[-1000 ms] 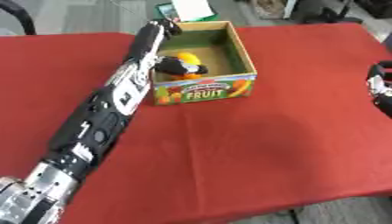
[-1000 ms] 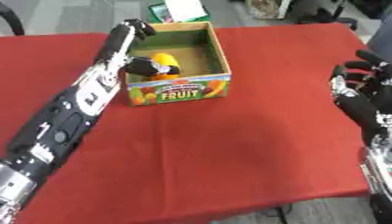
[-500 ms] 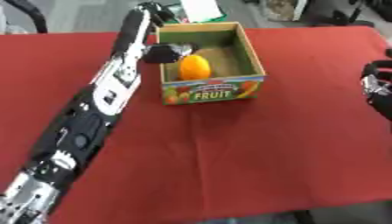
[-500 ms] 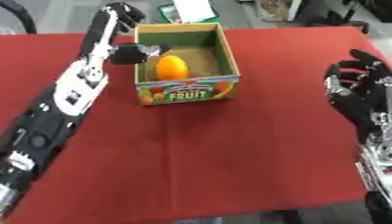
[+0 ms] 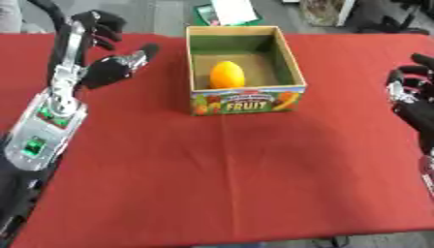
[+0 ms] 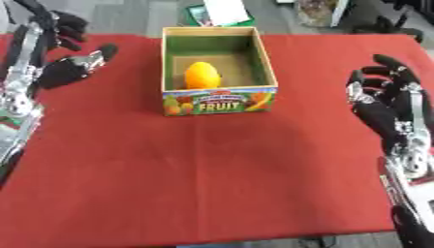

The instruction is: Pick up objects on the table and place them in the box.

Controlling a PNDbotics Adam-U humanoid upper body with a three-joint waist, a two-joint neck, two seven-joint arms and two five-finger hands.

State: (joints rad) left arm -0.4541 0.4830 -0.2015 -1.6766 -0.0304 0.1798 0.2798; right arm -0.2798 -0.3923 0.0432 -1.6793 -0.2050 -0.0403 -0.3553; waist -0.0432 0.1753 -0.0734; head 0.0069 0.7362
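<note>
An orange fruit [image 5: 226, 74] lies inside the open cardboard box [image 5: 246, 100], which has "FRUIT" printed on its front and stands on the red tablecloth at the middle back. My left hand [image 5: 108, 70] hovers to the left of the box, open, fingers spread, holding nothing. My right hand [image 6: 386, 103] stands open at the right edge, fingers up, empty, well apart from the box.
The red tablecloth [image 5: 229, 169] covers the table. Beyond the far edge lie a green item with white paper [image 5: 222, 11] and other clutter on the floor.
My left hand has drawn back out of the box to its left, leaving the orange fruit lying inside. The view has shifted too. The right hand has moved a little sideways.
</note>
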